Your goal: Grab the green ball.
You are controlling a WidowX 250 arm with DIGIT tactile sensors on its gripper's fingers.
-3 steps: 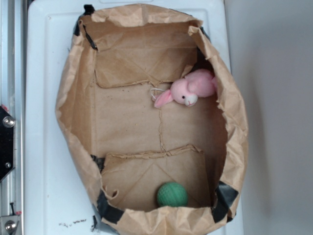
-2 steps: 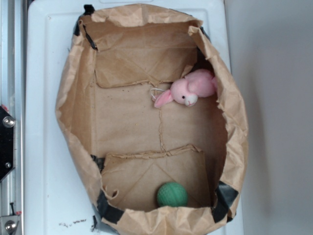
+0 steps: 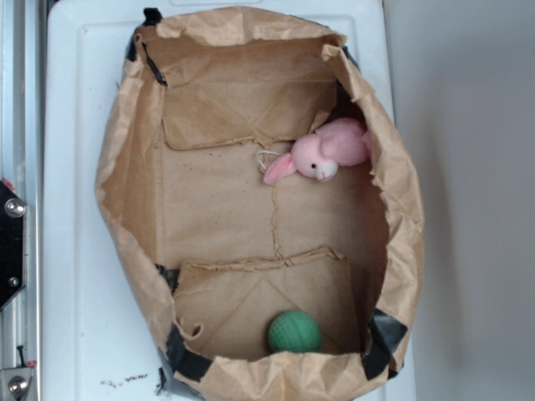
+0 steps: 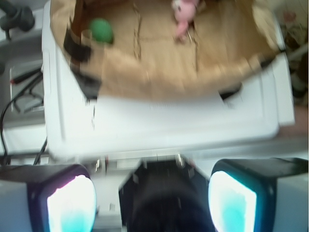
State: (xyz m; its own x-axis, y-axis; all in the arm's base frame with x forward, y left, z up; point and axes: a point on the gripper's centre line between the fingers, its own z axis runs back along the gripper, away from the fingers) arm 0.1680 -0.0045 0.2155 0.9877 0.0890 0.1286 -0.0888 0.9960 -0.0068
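The green ball lies in the near end of the brown paper bag on the white counter, well apart from the pink plush bunny at the right wall. In the blurred wrist view the pincer stands wide and empty, outside the bag.

A dark-green dimpled ball and a pale pink plush bunny lie in a crumpled brown paper bag patched with black tape.
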